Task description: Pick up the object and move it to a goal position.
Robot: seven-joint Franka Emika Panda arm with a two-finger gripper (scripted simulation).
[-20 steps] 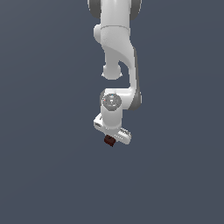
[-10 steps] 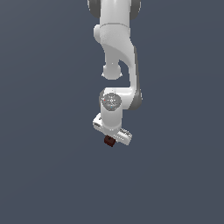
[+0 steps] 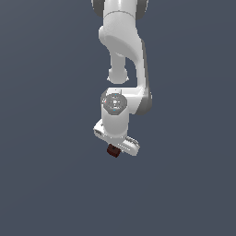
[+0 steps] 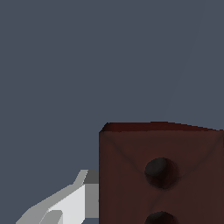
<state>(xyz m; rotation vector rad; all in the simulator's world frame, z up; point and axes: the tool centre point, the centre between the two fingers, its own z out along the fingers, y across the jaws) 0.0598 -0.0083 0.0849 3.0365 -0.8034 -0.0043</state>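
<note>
- The object [image 3: 113,151], a small dark reddish-brown block, sits right under the white hand [image 3: 115,148], touching its underside and poking out below it in the exterior view.
- In the wrist view the block [image 4: 161,175] fills much of the picture, very close to the camera, with two dark dots showing on the face turned toward the lens.
- One pale finger [image 4: 70,201] lies against the block's side in the wrist view; the other finger is out of that picture.
- The hand reads as clenched on the object: the block hangs with nothing under it, so I judge the grip is what carries it.
- Held this way, tucked up between the fingers, the block should ride steadily while the arm travels toward the goal.
- The arm [image 3: 122,55] comes down from the top of the exterior view, with the wrist pointing downward and the hand's bar tilted, lower toward the exterior view's right.
- All around is plain grey-blue; no bench edge and no goal marker can be made out, so I cannot tell how high the block is or how near the goal.
- Against the pictures from a second ago and half a second ago, arm, hand and block have shifted slightly and look a little larger; the motion is small but can be seen.
</note>
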